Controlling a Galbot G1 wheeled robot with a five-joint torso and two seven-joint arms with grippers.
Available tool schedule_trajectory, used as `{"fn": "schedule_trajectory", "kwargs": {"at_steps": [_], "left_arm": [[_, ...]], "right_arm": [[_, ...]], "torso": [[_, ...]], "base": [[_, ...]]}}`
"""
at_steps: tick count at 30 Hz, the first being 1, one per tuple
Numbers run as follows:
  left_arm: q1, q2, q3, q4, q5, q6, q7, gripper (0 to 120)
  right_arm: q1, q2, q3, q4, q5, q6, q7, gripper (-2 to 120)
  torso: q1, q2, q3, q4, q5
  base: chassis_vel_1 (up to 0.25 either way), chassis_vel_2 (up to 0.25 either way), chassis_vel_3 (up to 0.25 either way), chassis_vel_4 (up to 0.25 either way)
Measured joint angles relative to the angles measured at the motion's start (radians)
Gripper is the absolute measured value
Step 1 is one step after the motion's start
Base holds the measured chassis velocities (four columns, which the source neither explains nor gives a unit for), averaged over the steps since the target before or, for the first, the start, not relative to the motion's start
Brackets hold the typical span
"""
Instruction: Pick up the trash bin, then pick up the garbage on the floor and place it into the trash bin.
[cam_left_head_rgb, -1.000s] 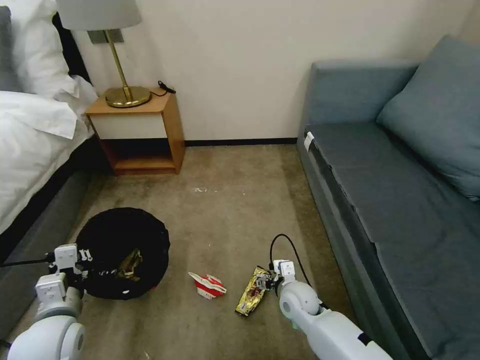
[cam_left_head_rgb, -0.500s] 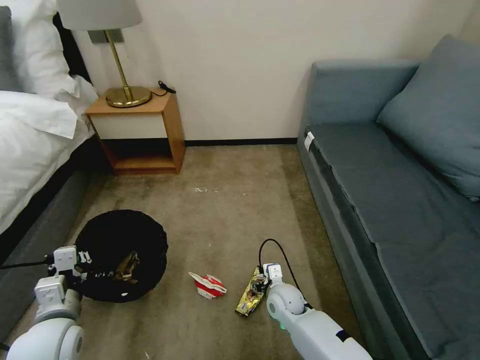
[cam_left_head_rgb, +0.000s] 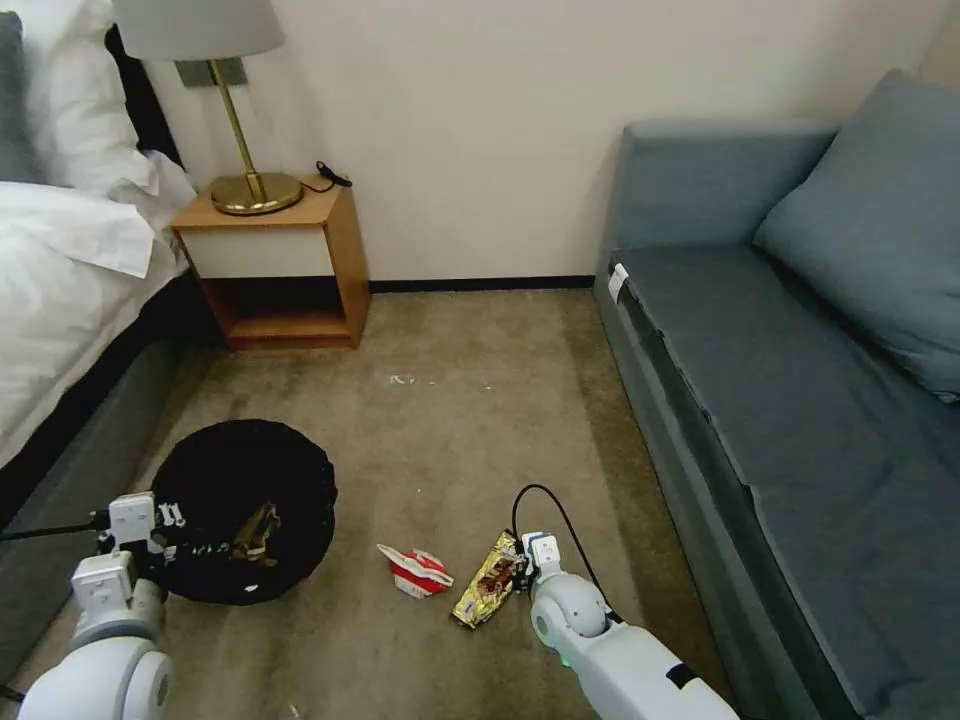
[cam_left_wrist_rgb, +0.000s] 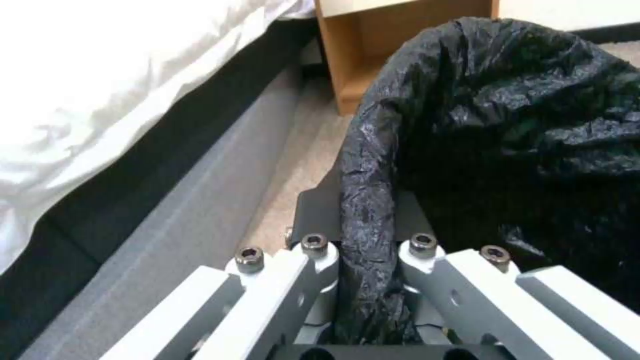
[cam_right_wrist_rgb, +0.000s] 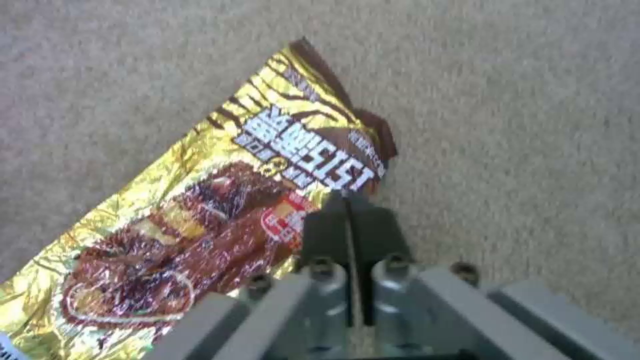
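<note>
The trash bin (cam_left_head_rgb: 285, 470), lined with a black bag, is low at the left, and my left gripper (cam_left_head_rgb: 168, 545) is shut on its near rim. In the left wrist view the fingers (cam_left_wrist_rgb: 313, 215) clamp the crinkly bag rim (cam_left_wrist_rgb: 367, 200). A brownish piece of garbage (cam_left_head_rgb: 256, 530) lies inside the bin. My right gripper (cam_left_head_rgb: 520, 572) is shut over the edge of the gold-brown snack wrapper (cam_left_head_rgb: 480, 592), which lies on the carpet. The right wrist view shows the wrapper (cam_right_wrist_rgb: 220, 210) beneath the closed fingers (cam_right_wrist_rgb: 327, 225). A crushed red-and-white carton (cam_left_head_rgb: 416, 572) lies on the floor between bin and wrapper.
A wooden nightstand (cam_left_head_rgb: 280, 262) with a brass lamp (cam_left_head_rgb: 240, 150) stands against the far wall. The bed (cam_left_head_rgb: 60, 300) runs along the left and a blue-grey sofa (cam_left_head_rgb: 800, 400) along the right. Open carpet (cam_left_head_rgb: 450, 420) lies between them.
My right gripper has moved left and nearer with the wrapper, which swung to a diagonal and slid toward the carton. The left gripper and bin have barely shifted.
</note>
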Motion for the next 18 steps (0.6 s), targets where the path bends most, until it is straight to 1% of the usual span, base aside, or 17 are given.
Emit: {"fn": "schedule_trajectory", "kwargs": {"at_steps": [6, 9, 18], "left_arm": [[-0.003, 0.001, 0.001, 0.001, 0.0, 0.0, 0.0, 7], [-0.005, 0.001, 0.002, 0.003, 0.0, 0.0, 0.0, 7], [-0.008, 0.001, 0.003, 0.008, -0.002, 0.001, 0.0, 7]], "right_arm": [[0.0, -0.008, -0.001, 0.009, -0.027, 0.046, -0.009, 0], [0.0, -0.028, -0.001, 0.05, -0.028, 0.072, -0.014, 0], [-0.008, -0.082, 0.003, 0.127, 0.012, 0.08, -0.039, 0]], "torso": [[0.0, 0.0, 0.0, 0.0, 0.0001], [0.0, 0.0, 0.0, 0.0, 0.0001], [0.0, 0.0, 0.0, -0.0001, 0.0001]], "base": [[0.0, 0.0, 0.0, 0.0], [0.0, 0.0, 0.0, 0.0], [0.0, 0.0, 0.0, 0.0]]}}
